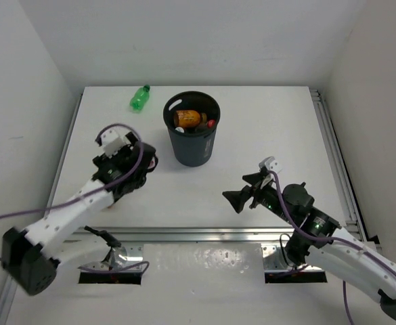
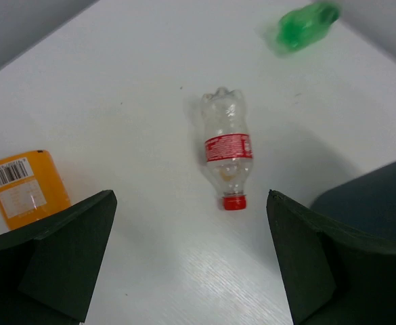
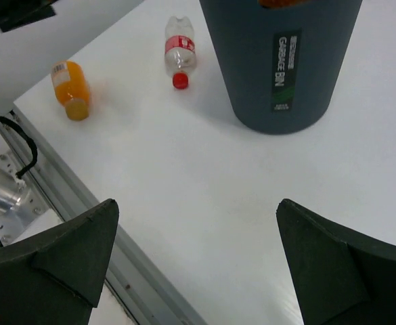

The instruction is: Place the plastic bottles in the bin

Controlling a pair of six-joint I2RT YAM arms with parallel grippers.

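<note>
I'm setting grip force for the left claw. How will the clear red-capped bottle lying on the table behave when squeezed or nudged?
The clear bottle looks empty, so probably very light. Its crumpled base suggests thin walls that may buckle under a firm squeeze. Lying on its side, it could roll if nudged.

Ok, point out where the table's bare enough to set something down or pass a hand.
Bare: the wide stretch of table between the bin and the right-hand rail, and the strip from the bin to the right gripper. Crowded: left of the bin, where the clear red-capped bottle and orange bottle lie by the open left gripper, green bottle beyond.
</note>
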